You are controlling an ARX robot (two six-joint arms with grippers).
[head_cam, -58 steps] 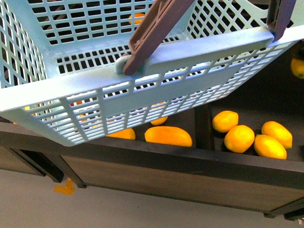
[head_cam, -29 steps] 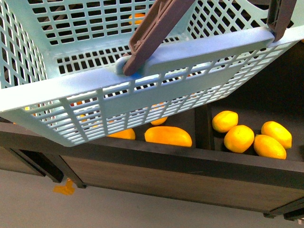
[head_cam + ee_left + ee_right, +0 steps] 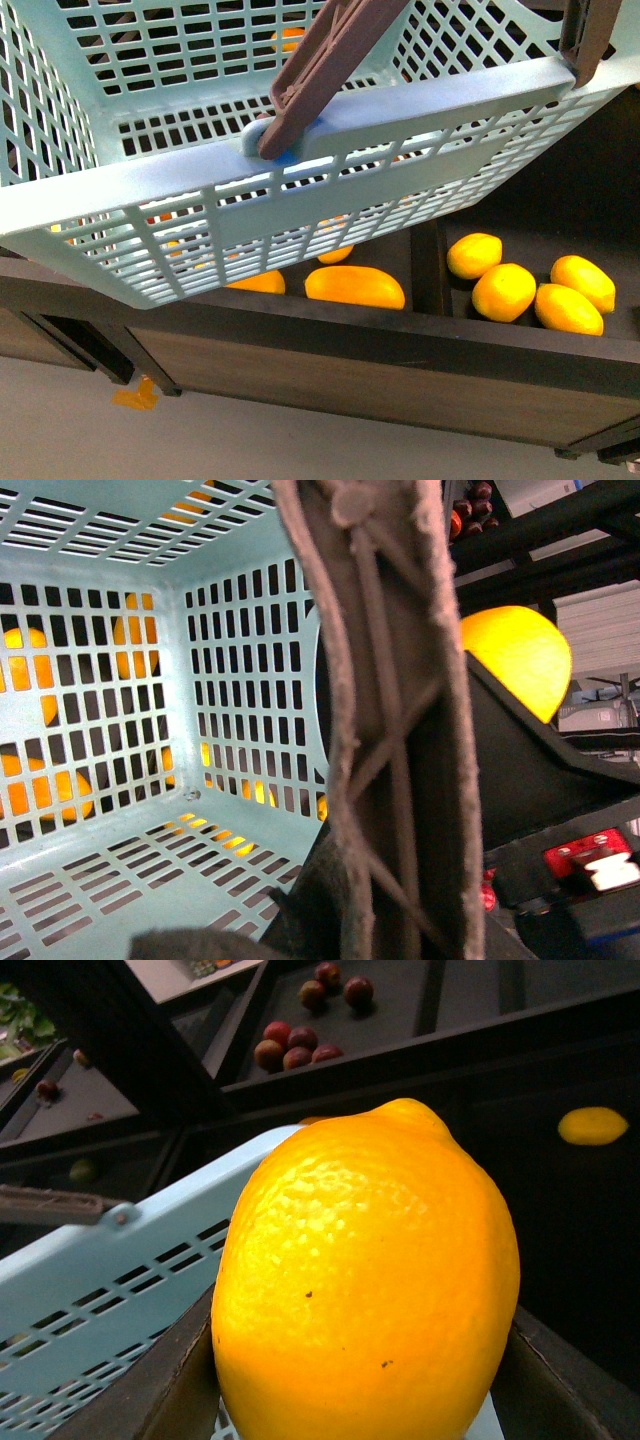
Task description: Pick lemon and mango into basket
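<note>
The light aqua basket (image 3: 200, 190) hangs tilted and fills the upper front view, its brown handle (image 3: 320, 70) raised. My left gripper (image 3: 400, 880) is shut on that handle (image 3: 390, 680), and the basket's inside (image 3: 120, 860) holds no fruit. My right gripper (image 3: 365, 1390) is shut on the lemon (image 3: 365, 1280), a bright yellow oval between its dark fingers (image 3: 170, 1380). The lemon hangs just above the basket rim (image 3: 110, 1270). The left wrist view shows the lemon (image 3: 520, 655) just beyond the handle. The mango lies in the shelf's left bin below the basket.
Under the basket, a dark wooden shelf (image 3: 380, 350) holds several lemons (image 3: 503, 290) in its right bin and an elongated orange-yellow fruit (image 3: 355, 287) in its left bin. Dark red fruits (image 3: 290, 1050) and a lone lemon (image 3: 592, 1125) lie on farther shelves.
A yellow fruit at the front view's right edge one second ago is gone from that view. The basket has barely moved.
</note>
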